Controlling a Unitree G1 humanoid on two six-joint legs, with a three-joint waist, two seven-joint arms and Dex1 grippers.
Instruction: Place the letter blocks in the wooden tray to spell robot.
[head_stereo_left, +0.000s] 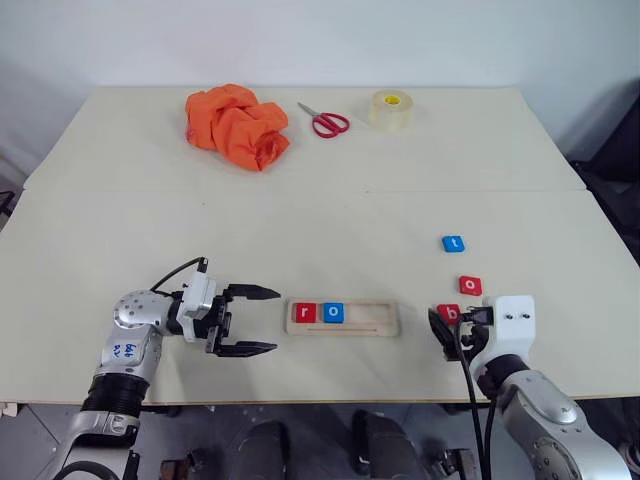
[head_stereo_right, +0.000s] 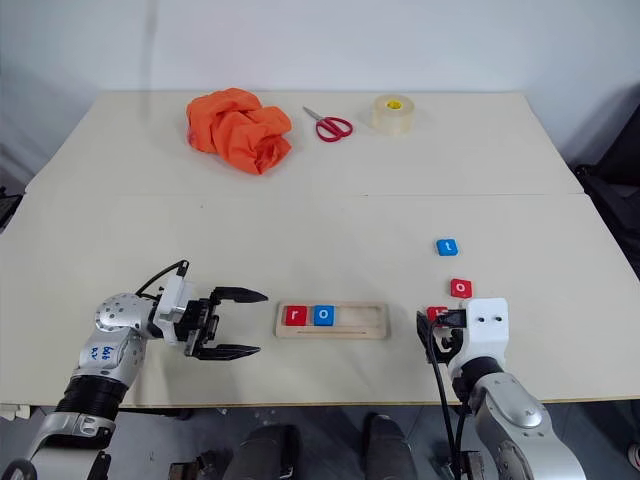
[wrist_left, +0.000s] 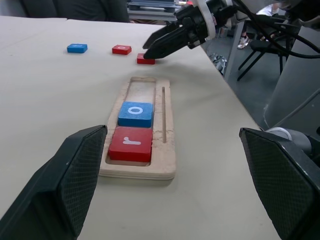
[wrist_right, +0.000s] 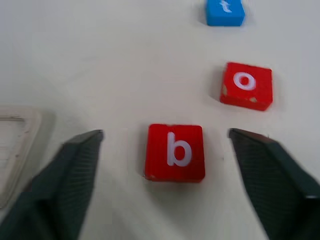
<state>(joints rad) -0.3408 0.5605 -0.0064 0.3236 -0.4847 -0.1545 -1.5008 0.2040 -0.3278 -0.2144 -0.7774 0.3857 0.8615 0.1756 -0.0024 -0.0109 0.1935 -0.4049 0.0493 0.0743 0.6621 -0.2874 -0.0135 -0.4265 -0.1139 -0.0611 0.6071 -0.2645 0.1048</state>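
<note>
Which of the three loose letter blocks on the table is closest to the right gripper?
The red b block, lying between the right gripper's open fingers. The red o block and blue t block lie farther out.

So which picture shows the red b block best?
The right wrist view: the red b block sits big between the open right fingers, its letter easy to read. In the eye views it is tiny and partly hidden by the right gripper. The left wrist view shows it far away.
</note>
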